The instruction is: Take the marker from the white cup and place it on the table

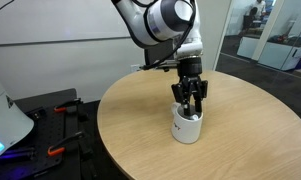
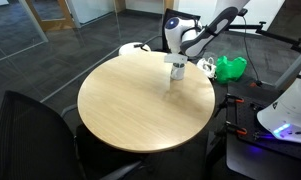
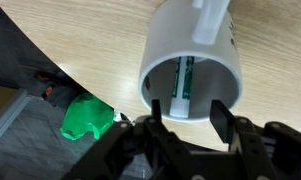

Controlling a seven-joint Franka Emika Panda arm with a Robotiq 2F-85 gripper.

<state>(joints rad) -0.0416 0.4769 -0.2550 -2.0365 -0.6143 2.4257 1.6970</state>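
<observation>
On round wood table (image 1: 240,125), white cup (image 1: 187,128); tool (image 1: 190,105) spread wide over marker (image 3: 187,75); dark floor (image 2: 50,65) around.

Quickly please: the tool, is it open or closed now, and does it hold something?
The tool is open and holds nothing; its fingers stand apart at the mouth of the white cup, with the marker inside the cup.
</observation>
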